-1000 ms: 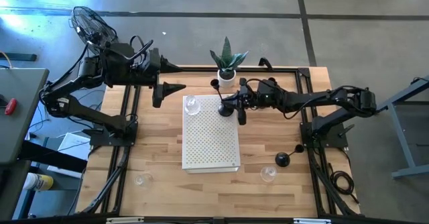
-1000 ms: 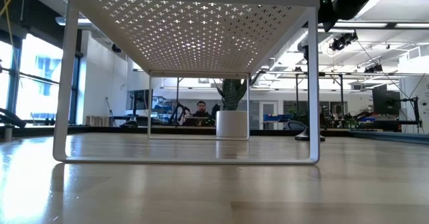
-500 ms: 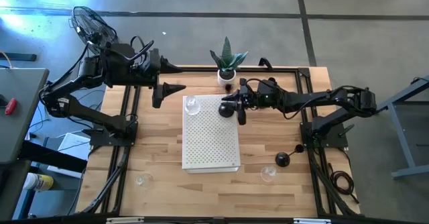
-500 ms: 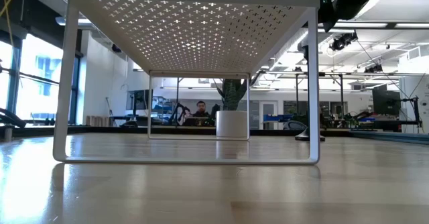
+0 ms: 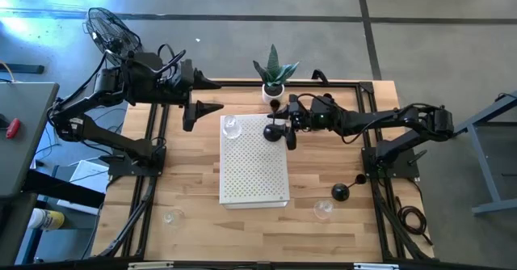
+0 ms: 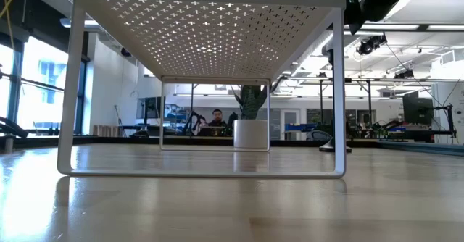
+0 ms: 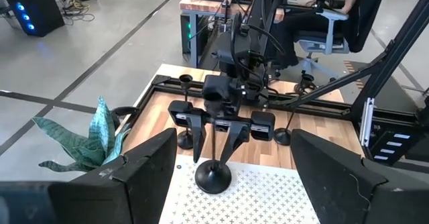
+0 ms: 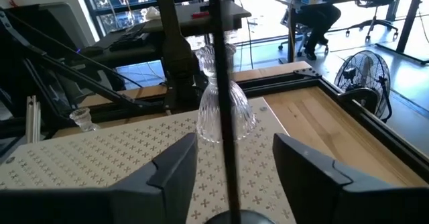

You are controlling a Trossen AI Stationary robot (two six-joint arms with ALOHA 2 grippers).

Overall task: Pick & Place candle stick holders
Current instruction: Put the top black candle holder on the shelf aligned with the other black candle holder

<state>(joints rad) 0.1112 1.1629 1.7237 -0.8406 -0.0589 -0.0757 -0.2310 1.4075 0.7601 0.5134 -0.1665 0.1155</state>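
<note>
A black candle stick holder point(image 7: 213, 177) stands upright on its round base at the far right corner of the white perforated shelf point(image 5: 254, 169). My right gripper point(image 7: 213, 140) is open, one finger on each side of its thin stem point(image 8: 223, 103), with a gap on both sides. A clear glass holder point(image 8: 216, 113) stands on the shelf's far left part. My left gripper point(image 5: 208, 106) hangs open above the table, left of the shelf's far end, holding nothing.
A white pot with a green plant point(image 5: 273, 82) stands just beyond the shelf, a black holder point(image 5: 275, 106) beside it. On the table sit a black holder point(image 5: 341, 191) and a glass one point(image 5: 323, 209) near right, and another glass one point(image 5: 170, 217) near left.
My right gripper has opened and let go of the black holder's stem. The holder stays upright on the shelf between the spread fingers.
</note>
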